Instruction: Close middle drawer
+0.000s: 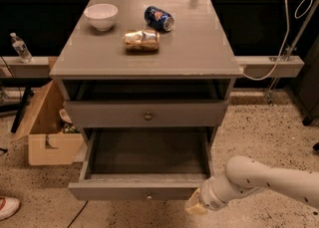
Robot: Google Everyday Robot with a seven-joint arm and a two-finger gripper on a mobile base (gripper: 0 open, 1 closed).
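Observation:
The middle drawer (pixel 134 191) is pulled far out of the grey cabinet. Its flat front with a small pale knob (pixel 148 197) faces me, and its inside (pixel 147 152) is bare. My gripper (pixel 194 206) is low at the right end of that drawer front, right next to its corner, on the end of my white arm (pixel 259 179), which comes in from the right. I cannot tell whether it touches the front. The top drawer (pixel 147 115), with a darker knob, stands slightly out above. The lowest drawer is hidden.
On the cabinet top (pixel 199 53) are a white bowl (pixel 101 16), a blue can (pixel 158 18) and a crushed gold can (pixel 141 40). An open cardboard box (pixel 47 137) stands on the floor to the left, and a shoe (pixel 7 207) shows at bottom left.

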